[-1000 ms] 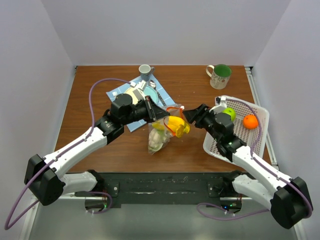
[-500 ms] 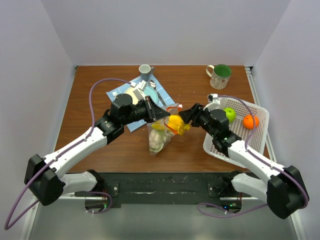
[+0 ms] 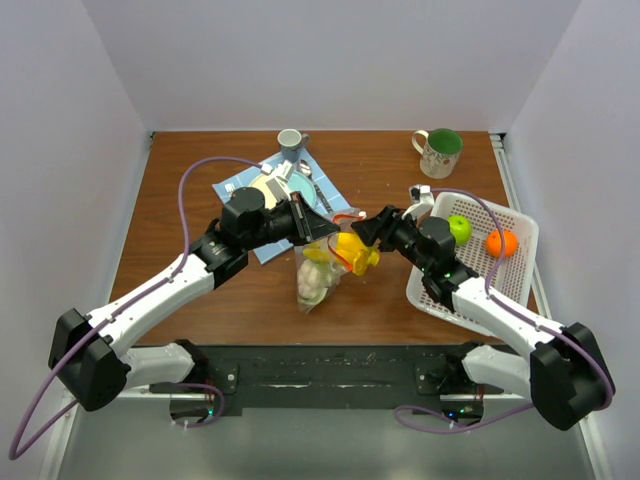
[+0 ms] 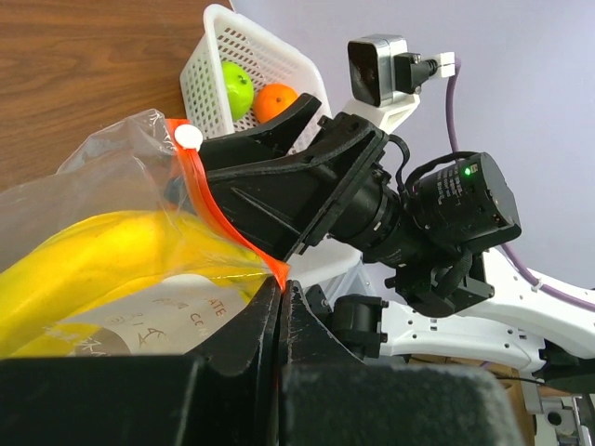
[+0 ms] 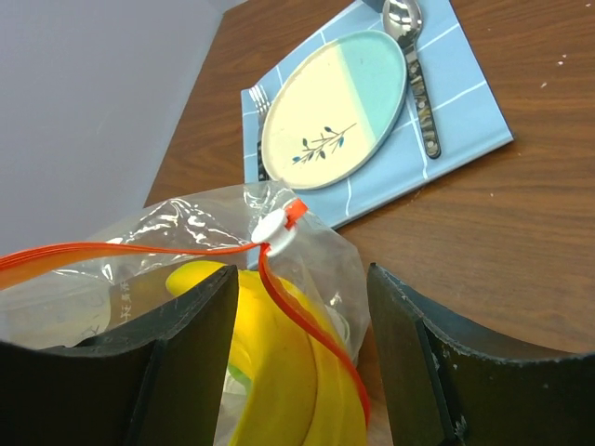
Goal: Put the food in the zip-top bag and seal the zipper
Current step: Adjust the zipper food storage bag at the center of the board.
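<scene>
My L gripper (image 4: 281,295) pinches bag (image 4: 102,172) by zipper (image 4: 226,232); my R gripper (image 5: 297,281), spread at bag mouth, should close on zipper edge next.

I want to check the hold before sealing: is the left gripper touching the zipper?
Touching. The left wrist view shows the left gripper shut on the orange-red end of the zipper.

I'm driving a robotics lab cell, plain white walls (image 3: 60,150) boxing my wooden tabletop (image 3: 380,170), black mounting rail (image 3: 330,370), staged placemat (image 5: 469,107), mug (image 3: 437,152)
</scene>
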{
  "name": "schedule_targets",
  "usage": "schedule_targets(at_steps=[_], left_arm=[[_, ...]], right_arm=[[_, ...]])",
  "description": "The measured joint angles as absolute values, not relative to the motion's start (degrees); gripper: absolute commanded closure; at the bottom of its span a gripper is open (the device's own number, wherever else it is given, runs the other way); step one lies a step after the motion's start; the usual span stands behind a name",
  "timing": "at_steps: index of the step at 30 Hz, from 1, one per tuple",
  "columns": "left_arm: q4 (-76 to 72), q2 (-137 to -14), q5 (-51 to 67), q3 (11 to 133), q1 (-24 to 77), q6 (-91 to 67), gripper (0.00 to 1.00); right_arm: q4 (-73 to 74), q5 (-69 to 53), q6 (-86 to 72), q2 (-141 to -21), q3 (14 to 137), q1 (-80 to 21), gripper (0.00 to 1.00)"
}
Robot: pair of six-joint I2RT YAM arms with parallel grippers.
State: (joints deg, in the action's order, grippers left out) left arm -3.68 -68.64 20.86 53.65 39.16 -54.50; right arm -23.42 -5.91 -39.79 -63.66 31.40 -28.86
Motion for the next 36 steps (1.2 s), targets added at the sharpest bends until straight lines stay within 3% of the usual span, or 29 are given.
schedule_targets(at_steps=[11,14,17,18,21,30,36], left_arm=[[-3.55,-68.64,21.06,53.67,39.16,-54.48,1.0],[-3.29,-68.62,21.06,53.67,39.16,-54.48,1.0],[-2.79,-68.34,21.04,53.67,39.16,-54.46,1.0],[-2.46,-68.16,21.02,53.67,39.13,-54.43,1.0],[-1.34,-67.44,20.91,53.67,39.13,-54.28,1.0],[2.39,-65.47,17.78,53.67,38.02,-52.86,1.0],[2.81,-65.6,17.52,53.45,37.89,-52.93,1.0]], right_arm=[[-25.98,-5.45,-39.88,-65.89,30.44,-28.86,0.44],[-26.28,-5.06,-40.14,-66.83,30.2,-28.86,0.54],[-26.7,-4.58,-40.93,-67.29,30.22,-28.97,0.75],[-26.68,-4.32,-41.47,-67.29,30.24,-29.06,0.88],[-21.52,-2.81,-43.18,-67.09,32.62,-29.61,1.0],[19.07,9.87,-47.09,-66.39,60.55,-35.05,0.98],[34.28,17.56,-44.95,-74.67,76.71,-39.51,0.95]])
